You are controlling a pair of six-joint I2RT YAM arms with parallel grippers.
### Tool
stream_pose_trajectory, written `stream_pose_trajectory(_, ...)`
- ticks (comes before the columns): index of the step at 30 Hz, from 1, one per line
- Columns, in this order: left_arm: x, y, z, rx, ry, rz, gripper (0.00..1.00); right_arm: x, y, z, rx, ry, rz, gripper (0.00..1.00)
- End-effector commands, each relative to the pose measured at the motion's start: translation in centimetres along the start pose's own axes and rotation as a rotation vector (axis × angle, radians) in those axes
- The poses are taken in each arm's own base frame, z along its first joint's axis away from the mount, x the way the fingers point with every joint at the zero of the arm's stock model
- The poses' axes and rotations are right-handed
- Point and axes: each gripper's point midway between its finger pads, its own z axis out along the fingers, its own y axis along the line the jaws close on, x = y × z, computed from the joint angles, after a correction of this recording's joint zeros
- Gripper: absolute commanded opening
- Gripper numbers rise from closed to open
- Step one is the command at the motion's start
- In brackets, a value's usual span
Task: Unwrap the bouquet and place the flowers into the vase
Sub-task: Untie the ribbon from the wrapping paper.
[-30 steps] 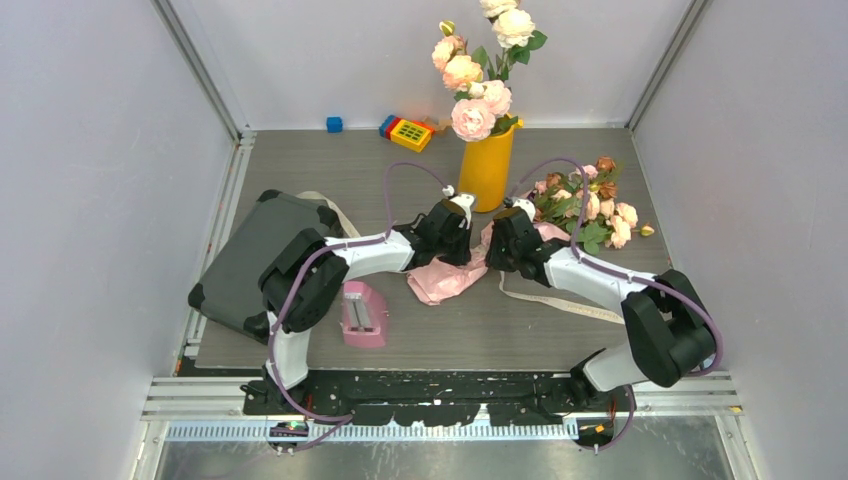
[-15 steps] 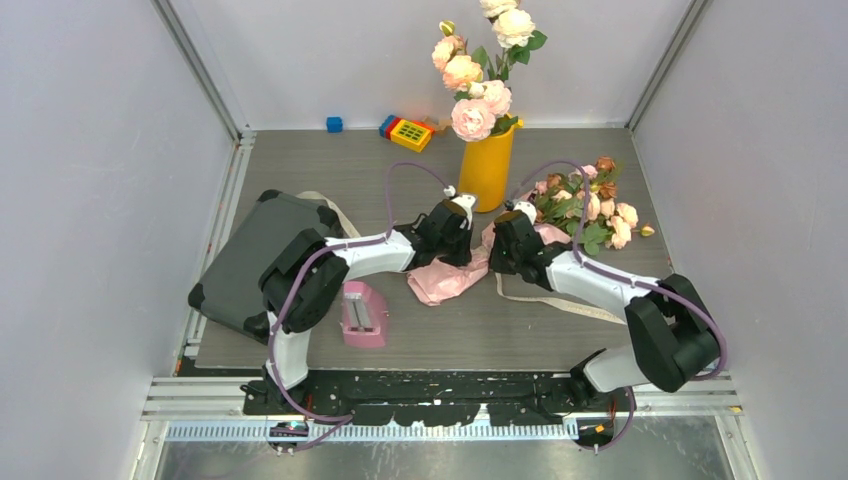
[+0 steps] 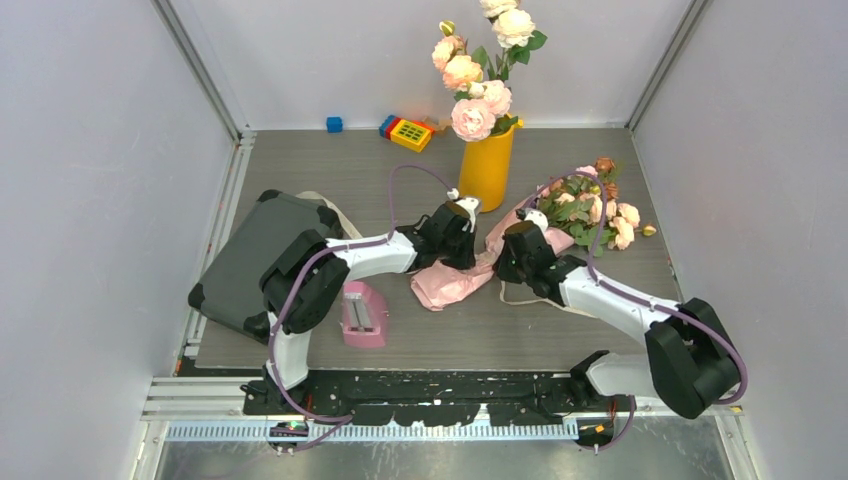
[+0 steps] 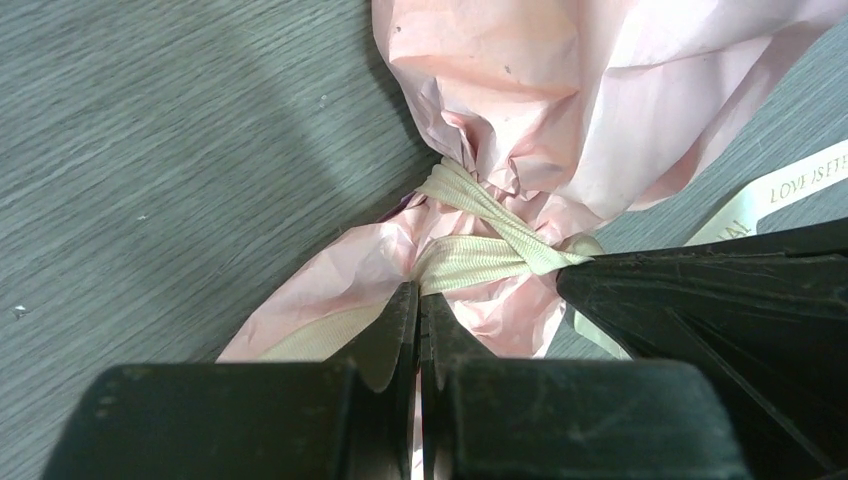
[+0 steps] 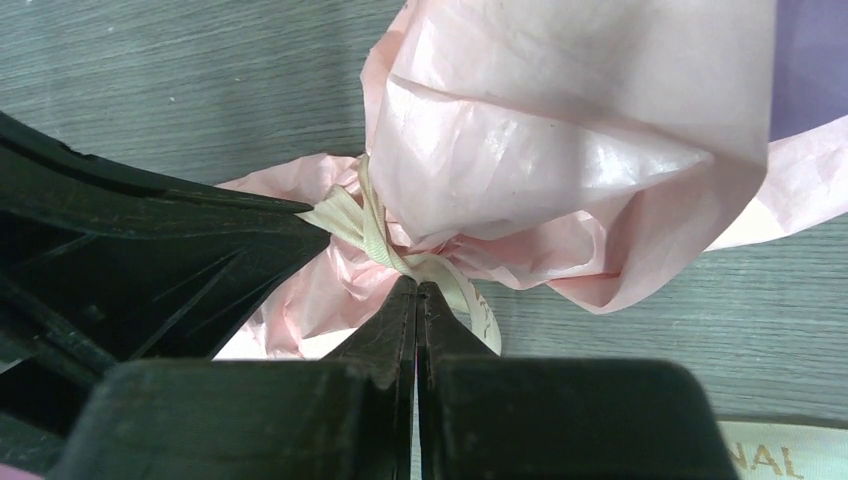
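Top view: the bouquet [image 3: 470,272] lies on its side on the desk [image 3: 350,170], about midway between the near and far edges. Its pink paper [image 3: 445,285] points toward the near edge and the flowers [image 3: 592,205] fan out toward the far right corner. The vase [image 3: 487,170] stands upright just beyond it toward the far edge and holds a bunch of large pale roses [image 3: 475,75]. The left pincer [image 3: 462,260] and the right pincer [image 3: 498,268] come down close together on the narrow waist of the wrapping. A gray case [image 3: 250,255] overhangs the left edge, and a pink block [image 3: 363,312] sits near the near edge. A blue cube [image 3: 334,124] and a yellow toy [image 3: 410,132] lie along the far edge.

Left wrist view: the left pincer [image 4: 420,300] is closed, its fingers [image 4: 385,340] pressed together. The beige ribbon [image 4: 480,240], crossed around the crinkled paper [image 4: 560,90], runs into the tips, so it appears to be pinched there. The right pincer [image 4: 720,290] fills the right side, its tip touching the crossing.

Right wrist view: the right pincer [image 5: 417,295] is also closed, tips meeting on the ribbon [image 5: 372,228] where it cinches the paper [image 5: 560,130]. A lilac layer [image 5: 812,60] shows in the top corner. The left pincer [image 5: 130,250] reaches the same knot from the left.
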Motion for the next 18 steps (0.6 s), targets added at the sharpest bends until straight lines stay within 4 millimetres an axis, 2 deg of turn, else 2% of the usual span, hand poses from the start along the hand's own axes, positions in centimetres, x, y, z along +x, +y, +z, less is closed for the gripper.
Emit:
stream_pose_trajectory(1,-0.5,2.5,0.0,-0.087,-0.004,0.005,0.0,0.1,-0.4,-1.7,-0.005,-0.002,0.006,0.0)
stream_pose_trajectory(5,-1.1,0.7,-0.4,0.011,-0.013,0.039,0.0,0.2,0.5,-2.4,-0.081,-0.013,-0.009,0.01)
stream_pose_trajectory(10,-2.8,-0.7,-2.1,0.059,-0.054,0.05,0.04,0.9,0.9,-1.7,-0.117,-0.002,-0.004,0.0)
stream_pose_trajectory(11,-3.1,-0.8,-2.5,0.057,-0.06,0.052,0.07,1.2,0.9,-1.5,-0.116,0.012,0.0,0.0)
stream_pose_trajectory(13,-3.7,-0.9,-3.3,0.051,-0.077,0.048,0.22,1.5,0.9,-1.3,-0.12,0.02,0.004,0.01)
stream_pose_trajectory(15,-4.3,-1.4,-4.3,0.06,-0.097,0.032,0.33,1.7,0.9,-1.2,-0.123,0.023,0.005,0.03)
stream_pose_trajectory(18,-5.3,-2.5,-5.8,0.088,-0.13,-0.019,0.42,1.7,0.8,-1.1,-0.125,0.018,0.008,0.03)
